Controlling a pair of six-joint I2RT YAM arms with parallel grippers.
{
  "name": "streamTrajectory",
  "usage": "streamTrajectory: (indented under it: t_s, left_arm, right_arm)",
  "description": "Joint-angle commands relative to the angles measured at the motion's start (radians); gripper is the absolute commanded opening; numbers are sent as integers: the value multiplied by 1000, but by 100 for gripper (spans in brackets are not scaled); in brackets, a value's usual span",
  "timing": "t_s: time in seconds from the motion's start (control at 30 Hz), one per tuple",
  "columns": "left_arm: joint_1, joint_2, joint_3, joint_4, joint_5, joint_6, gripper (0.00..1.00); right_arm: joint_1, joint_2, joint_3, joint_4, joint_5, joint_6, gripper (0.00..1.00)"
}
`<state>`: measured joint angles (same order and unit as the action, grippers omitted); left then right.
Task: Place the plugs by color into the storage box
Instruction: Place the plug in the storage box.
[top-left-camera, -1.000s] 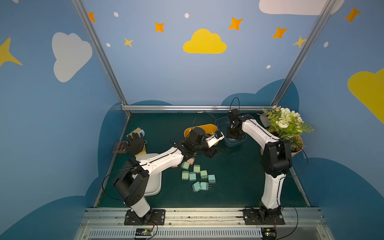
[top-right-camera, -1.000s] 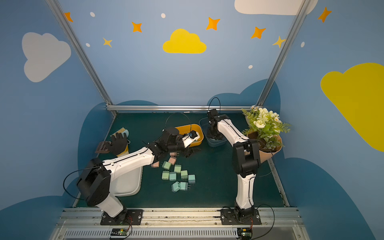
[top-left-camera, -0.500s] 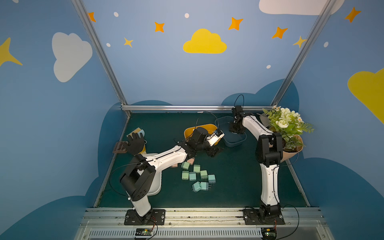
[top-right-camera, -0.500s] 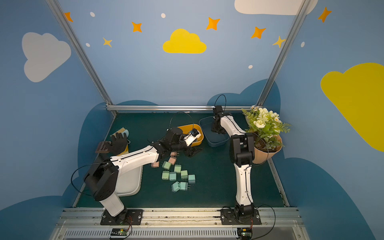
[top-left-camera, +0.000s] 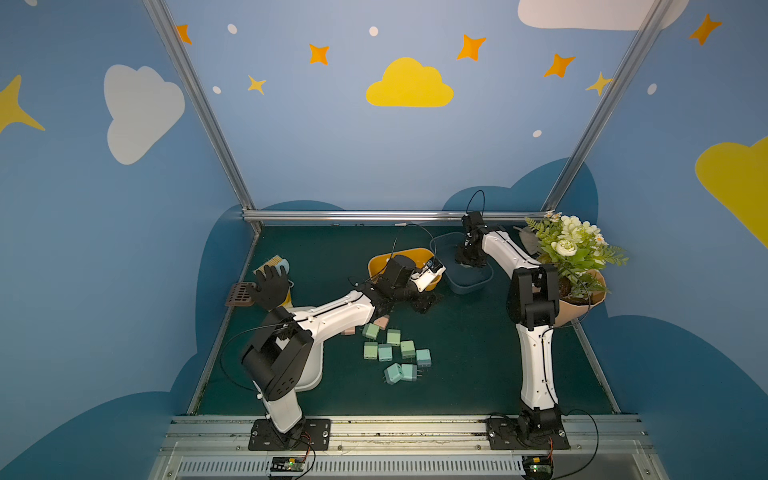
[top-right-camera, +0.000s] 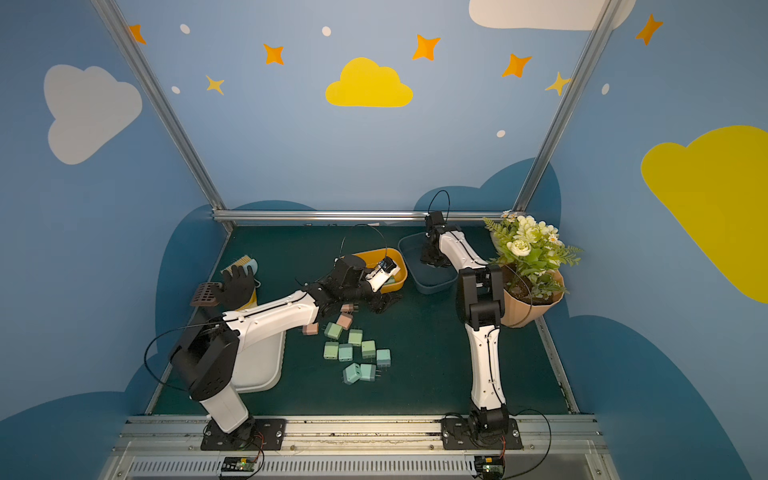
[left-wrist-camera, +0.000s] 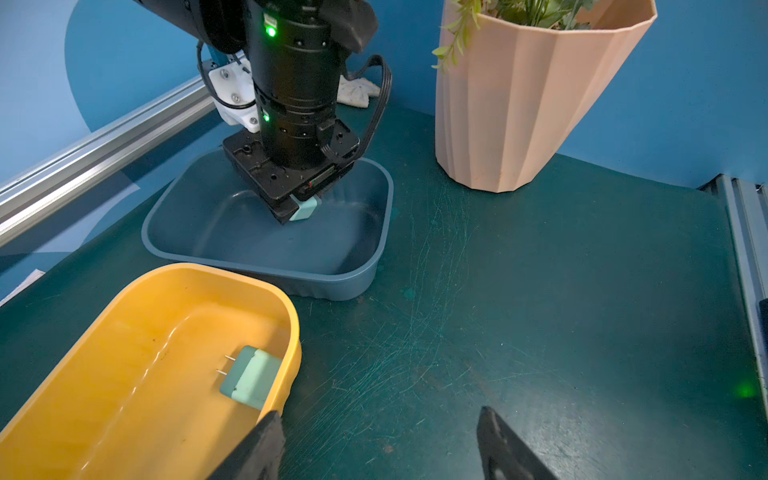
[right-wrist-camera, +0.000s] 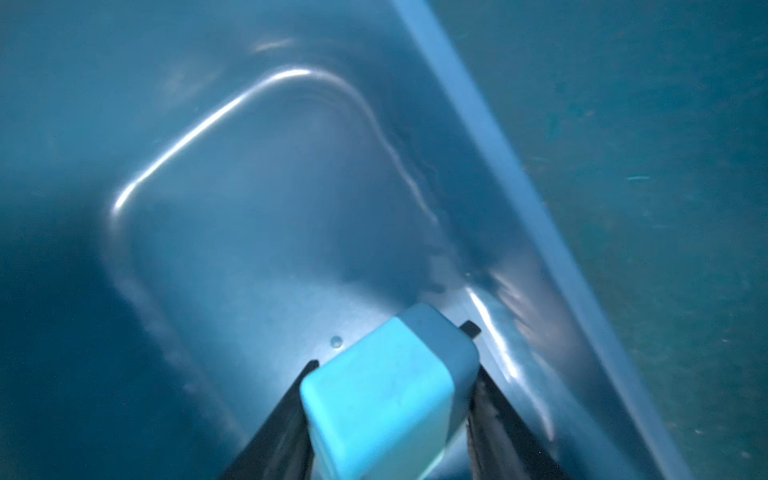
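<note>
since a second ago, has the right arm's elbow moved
Yes. In a top view the right arm's elbow has swung left in the picture, away from the flower pot whose edge it overlapped before.

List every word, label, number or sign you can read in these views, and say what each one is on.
No text can be read anywhere.
Yellow cloud decal and the other wall decals: shapes only, no lettering.
White camera housing on the left arm's wrist: small blue mark, too small to read.
Circuit board below the front rail: too small to read.
Teal-blue plug: plain faces, no print.
Green plug in the yellow bin: no print.
</note>
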<state>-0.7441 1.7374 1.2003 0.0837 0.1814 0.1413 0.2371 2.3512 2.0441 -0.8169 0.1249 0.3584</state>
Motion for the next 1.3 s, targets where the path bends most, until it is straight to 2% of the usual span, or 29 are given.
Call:
streamTrajectory:
  t_s: [0.0,0.13,0.23,0.53,0.63,0.83,1.0,1.27]
  left_arm:
    - [2,-4,19,-36,-13,-20,74]
    - [4,-41,8,-41,-22,-42,74]
    - [3,-75,-12,-52,-22,-61,74]
    - [5,-203,-91,-156,-62,-35,72]
    - [4,-247,-140,-149,-80,-36,72]
    - [6,-308,-231,-127,-107,-54,72]
    - [10,-339,-277,-140,-122,-52,72]
    - [20,-426,-372,-144,-211,-6,69]
  right_arm:
    - [-4,-39,18,-12,-62,-6,57]
    - [-2,-101,-26,-9,-94,5,58]
    - [2,-167,-93,19,-100,11,63]
    - [40,-395,-317,119,-154,50,60]
    - [88,-472,-385,148,-156,87,60]
    - [262,-636,-613,367,-131,94,60]
    - [347,-652,-680,387,-172,122,59]
    - [414,-756,-808,451,-318,32,58]
